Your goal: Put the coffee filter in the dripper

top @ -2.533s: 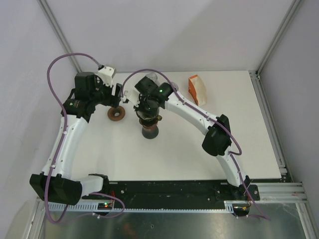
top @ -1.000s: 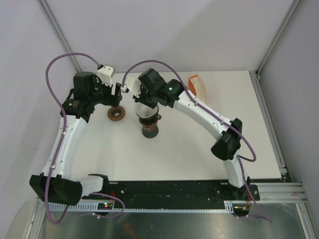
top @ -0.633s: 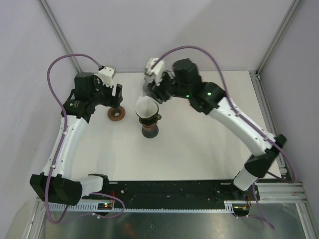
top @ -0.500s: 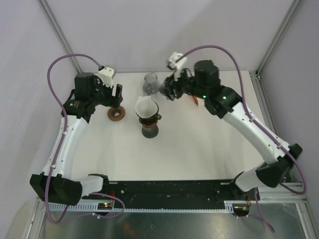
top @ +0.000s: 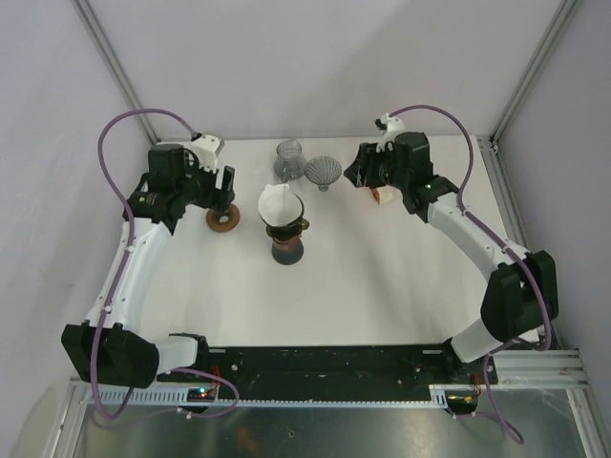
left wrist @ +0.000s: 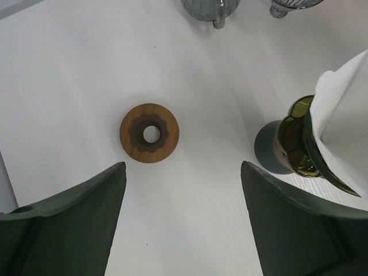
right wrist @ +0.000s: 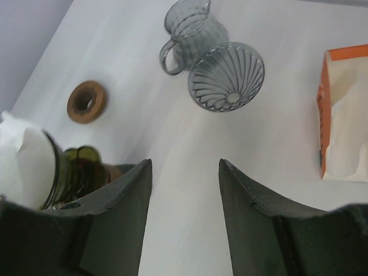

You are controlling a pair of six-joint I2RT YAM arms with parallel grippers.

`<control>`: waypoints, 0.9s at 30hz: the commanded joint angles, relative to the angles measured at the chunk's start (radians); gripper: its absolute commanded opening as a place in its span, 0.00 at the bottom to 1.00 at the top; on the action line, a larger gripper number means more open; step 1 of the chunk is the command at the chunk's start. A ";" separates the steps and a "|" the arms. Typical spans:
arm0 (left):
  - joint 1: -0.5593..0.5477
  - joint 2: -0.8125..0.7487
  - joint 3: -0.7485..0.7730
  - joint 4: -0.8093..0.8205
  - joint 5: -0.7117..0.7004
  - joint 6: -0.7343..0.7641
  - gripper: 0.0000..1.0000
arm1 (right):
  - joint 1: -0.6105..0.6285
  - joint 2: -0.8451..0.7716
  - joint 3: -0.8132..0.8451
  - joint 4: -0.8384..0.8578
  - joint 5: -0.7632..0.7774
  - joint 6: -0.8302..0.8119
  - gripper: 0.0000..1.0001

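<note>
Found the white filter [top: 276,202] already standing in the green dripper [left wrist: 294,145], off to the right of the left claw [left wrist: 183,172] and down to the left of the right claw [right wrist: 184,167]. Looked not quite settled, though, leaning to one side with paper well above the rim. Judged that the likeliest trouble from here: could slump or tip out if left so, or fold in on itself under a careless press. Reckoned a second hazard in the stack itself, with the dripper perched on a narrow dark base [left wrist: 269,150], tall and easy to topple with a sideways nudge from either arm. Noted also a ribbed glass cone [right wrist: 227,76] and a glass jug [right wrist: 185,27] just ahead of the right claw, and an orange box [right wrist: 345,115] to its right — all open to being clipped on a low sweep.

Saw the left claw spread wide, holding nothing and touching nothing. Noted a wooden ring [left wrist: 149,133] lying on the table [left wrist: 69,69] ahead of it, between the lines of its two fingers. Saw the right claw parted to a moderate gap, likewise empty, hovering clear above the table with only bare white surface between its fingers. Could not tell from these views whether the filter's tip reached the bottom of the dripper.
</note>
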 commanded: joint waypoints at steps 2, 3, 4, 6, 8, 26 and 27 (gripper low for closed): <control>0.022 0.044 0.007 0.057 -0.002 -0.029 0.85 | -0.026 0.066 0.011 0.180 0.047 0.096 0.57; 0.023 0.058 0.018 0.061 0.006 -0.038 0.85 | -0.026 0.076 0.012 0.191 0.041 0.099 0.59; 0.022 0.082 0.036 0.064 0.020 -0.046 0.84 | -0.027 0.085 0.012 0.198 0.036 0.102 0.60; 0.015 0.134 0.078 0.073 0.035 -0.072 0.83 | -0.029 0.096 0.013 0.206 0.029 0.104 0.61; 0.001 0.202 0.130 0.083 0.016 -0.092 0.82 | -0.031 0.103 0.012 0.209 0.018 0.102 0.64; -0.033 0.887 0.809 0.166 0.017 -0.163 0.82 | -0.050 0.094 0.012 0.083 0.057 0.034 0.99; -0.033 0.923 0.863 0.166 0.027 -0.173 0.82 | -0.051 0.092 0.012 0.074 0.066 0.033 0.99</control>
